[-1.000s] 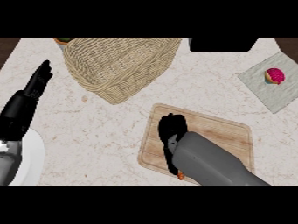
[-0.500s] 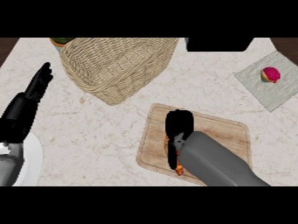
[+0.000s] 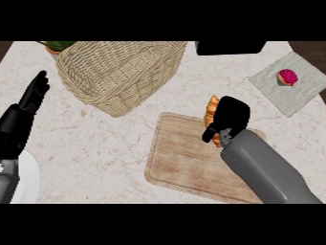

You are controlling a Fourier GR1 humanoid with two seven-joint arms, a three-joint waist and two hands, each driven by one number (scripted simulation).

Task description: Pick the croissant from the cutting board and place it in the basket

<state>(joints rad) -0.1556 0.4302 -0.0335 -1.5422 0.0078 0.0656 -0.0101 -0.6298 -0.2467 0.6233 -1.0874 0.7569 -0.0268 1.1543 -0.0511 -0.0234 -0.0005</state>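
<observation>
Right hand point(image 3: 227, 117) curled around the croissant point(image 3: 212, 108) at the far edge of the cutting board point(image 3: 183, 158).
The grasp looked suited to carrying it left to the wicker basket point(image 3: 119, 72); left hand point(image 3: 20, 119) rested open.

Countertop point(image 3: 88, 139): pale marbled stone. Resting directly on it: wicker basket point(image 3: 116, 72), upper left; wooden cutting board point(image 3: 179, 158), centre-right; grey cloth point(image 3: 297, 95), upper right.

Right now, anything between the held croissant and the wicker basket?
Nothing visible. The black right hand curls round the orange croissant over the wooden cutting board's far edge; only speckled counter lies between it and the woven wicker basket.
</observation>
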